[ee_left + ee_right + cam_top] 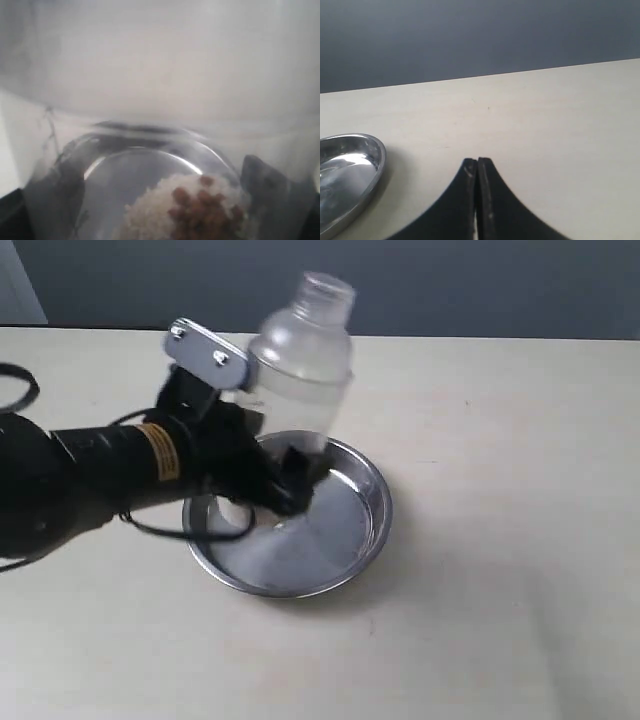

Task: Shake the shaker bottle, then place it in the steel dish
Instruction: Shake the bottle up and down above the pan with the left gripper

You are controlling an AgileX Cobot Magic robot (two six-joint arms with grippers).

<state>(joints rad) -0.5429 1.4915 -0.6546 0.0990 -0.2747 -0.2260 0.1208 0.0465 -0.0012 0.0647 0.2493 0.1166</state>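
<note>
now gripping bottle in left gripper, jaws wide round its body, over dish, slightly tilted. level upright, lower straight onto flat middle, clear of rim, release slowly.

shaker bottle over far side of steel dish, dish on table

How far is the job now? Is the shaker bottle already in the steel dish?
Done: the left fingers grip the shaker bottle. In hand: it hangs tilted above the steel dish. Left: setting it down, releasing. Whether shaking is finished cannot be seen.
</note>
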